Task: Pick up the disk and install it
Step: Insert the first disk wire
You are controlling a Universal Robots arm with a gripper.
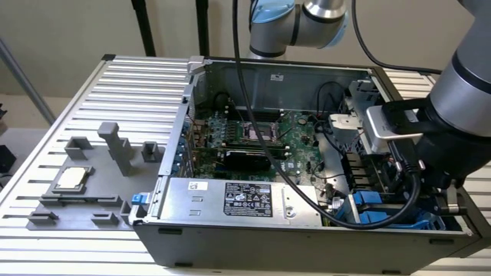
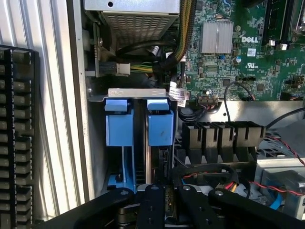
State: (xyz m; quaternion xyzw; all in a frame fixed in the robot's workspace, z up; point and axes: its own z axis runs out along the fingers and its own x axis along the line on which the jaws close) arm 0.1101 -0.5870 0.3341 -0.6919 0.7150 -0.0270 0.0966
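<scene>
You have the open grey steel computer case in front of you, green motherboard on its floor, and the arm reaching into the corner at the exterior view's right. There the metal drive bay holds two slots side by side, blue plastic carrier rails showing. The disk, edge-on with blue rail tabs, stands in the slot nearer the motherboard, its long axis running into the bay. The black gripper sits directly over its outer edge, jaws narrowed around it.
</scene>
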